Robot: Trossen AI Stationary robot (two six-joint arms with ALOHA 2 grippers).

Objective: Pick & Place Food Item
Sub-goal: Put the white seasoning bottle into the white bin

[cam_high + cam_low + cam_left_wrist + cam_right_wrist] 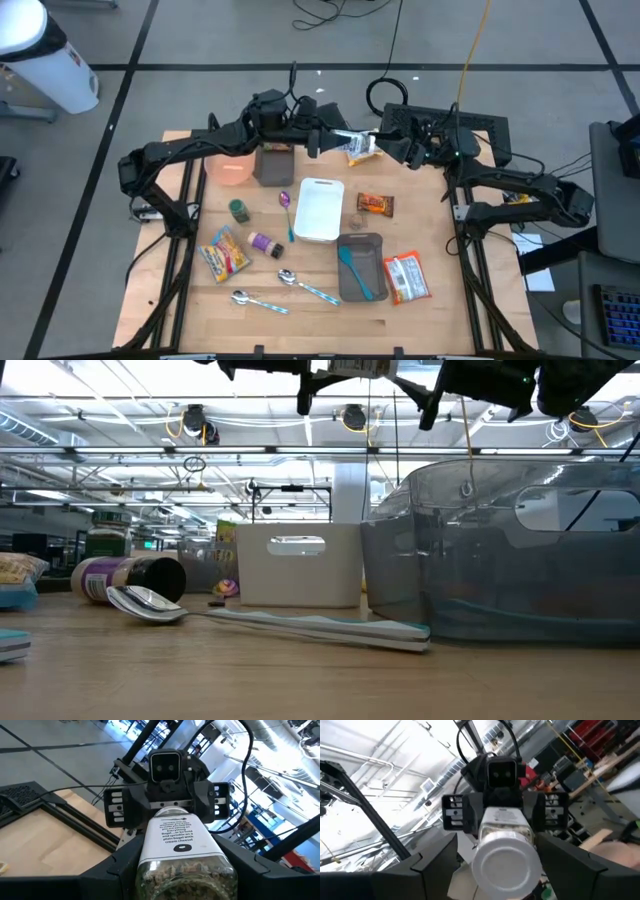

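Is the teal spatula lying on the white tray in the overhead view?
No, the teal spatula lies inside the grey bin, which sits beside the white tray.

Teal spatula [357, 273] in grey bin [345, 243]

Bright overhead ceiling lights [345, 418] glare in the low view; near tabletop [300, 680] blurred.

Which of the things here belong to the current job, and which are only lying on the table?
In the job: seasoning jar, held in the air by the left gripper; right gripper at its lid.

Lying about: white tray, grey bin, spoons, snack packets, pink bowl.
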